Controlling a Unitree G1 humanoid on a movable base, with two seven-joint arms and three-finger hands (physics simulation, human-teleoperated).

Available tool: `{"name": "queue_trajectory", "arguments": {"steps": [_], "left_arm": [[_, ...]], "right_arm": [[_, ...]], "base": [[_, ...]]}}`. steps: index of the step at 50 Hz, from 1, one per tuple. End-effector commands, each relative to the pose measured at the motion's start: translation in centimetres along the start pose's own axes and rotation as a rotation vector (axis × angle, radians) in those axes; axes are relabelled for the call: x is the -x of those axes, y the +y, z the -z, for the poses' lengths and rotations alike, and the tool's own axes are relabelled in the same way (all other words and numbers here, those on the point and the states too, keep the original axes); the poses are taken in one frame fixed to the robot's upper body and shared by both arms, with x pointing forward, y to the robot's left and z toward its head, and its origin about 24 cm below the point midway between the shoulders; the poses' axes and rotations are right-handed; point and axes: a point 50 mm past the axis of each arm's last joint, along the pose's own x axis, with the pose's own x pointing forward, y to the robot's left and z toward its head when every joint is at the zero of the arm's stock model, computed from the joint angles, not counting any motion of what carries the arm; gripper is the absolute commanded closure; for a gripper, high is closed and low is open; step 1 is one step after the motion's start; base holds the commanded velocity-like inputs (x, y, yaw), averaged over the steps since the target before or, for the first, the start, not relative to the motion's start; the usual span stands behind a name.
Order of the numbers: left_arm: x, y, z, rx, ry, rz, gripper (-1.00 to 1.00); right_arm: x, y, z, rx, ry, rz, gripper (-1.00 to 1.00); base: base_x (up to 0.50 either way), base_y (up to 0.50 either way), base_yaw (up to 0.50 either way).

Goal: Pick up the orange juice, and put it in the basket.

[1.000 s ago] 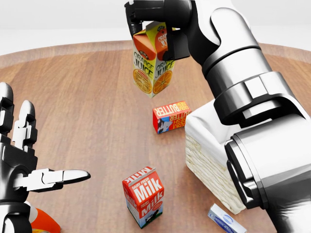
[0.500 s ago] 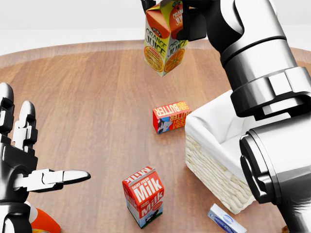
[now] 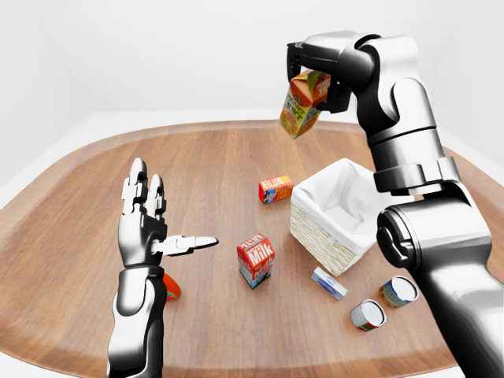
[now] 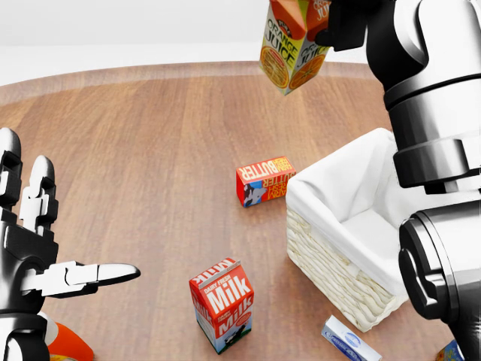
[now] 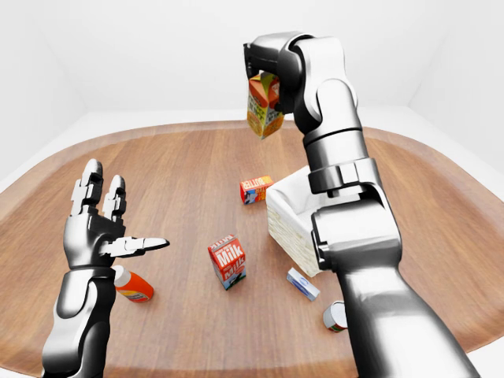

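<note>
The orange juice carton [image 4: 291,47] hangs tilted in the air near the top of the head view, held by my right hand [image 3: 311,72], whose fingers close round its top. It is high above the table, up and to the left of the wicker basket [image 4: 331,256] with its white liner [image 3: 339,197]. In the left-eye view the carton [image 3: 301,105] sits above the basket's far left corner. My left hand [image 4: 45,259] is open and empty at the left, fingers spread, thumb pointing right.
A red butter box [image 4: 264,180] lies left of the basket. A red milk carton [image 4: 222,304] stands below it. A small blue-white box [image 4: 349,340] lies by the basket's lower corner. Two cans [image 3: 384,303] lie at the right. An orange bottle [image 5: 132,285] lies by my left arm.
My right hand has carried the juice carton up and to the right, from above the butter box towards the basket. My left hand has not moved.
</note>
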Motion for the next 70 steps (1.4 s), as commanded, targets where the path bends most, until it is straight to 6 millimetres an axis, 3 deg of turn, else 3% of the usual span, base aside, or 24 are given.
{"name": "queue_trajectory", "arguments": {"steps": [1, 12, 31, 70], "left_arm": [[0.0, 0.0, 0.0, 0.000, -0.001, 0.000, -1.00], [0.0, 0.0, 0.0, 0.000, -0.001, 0.000, -1.00], [0.1, -0.1, -0.1, -0.001, -0.002, 0.002, -1.00], [0.0, -0.1, 0.0, 0.000, 0.002, 0.001, -1.00]], "right_arm": [[1.3, -0.6, 2.1, 0.046, 0.059, 0.068, 1.00], [3.0, -0.3, 4.2, 0.039, 0.099, 0.136, 1.00], [4.2, 1.2, 7.9, 0.014, 0.167, 0.110, 1.00], [5.4, 5.9, 8.7, 0.014, 0.176, 0.067, 1.00]], "base": [[0.00, 0.00, 0.00], [0.00, 0.00, 0.00], [0.00, 0.00, 0.00], [0.00, 0.00, 0.00]]}}
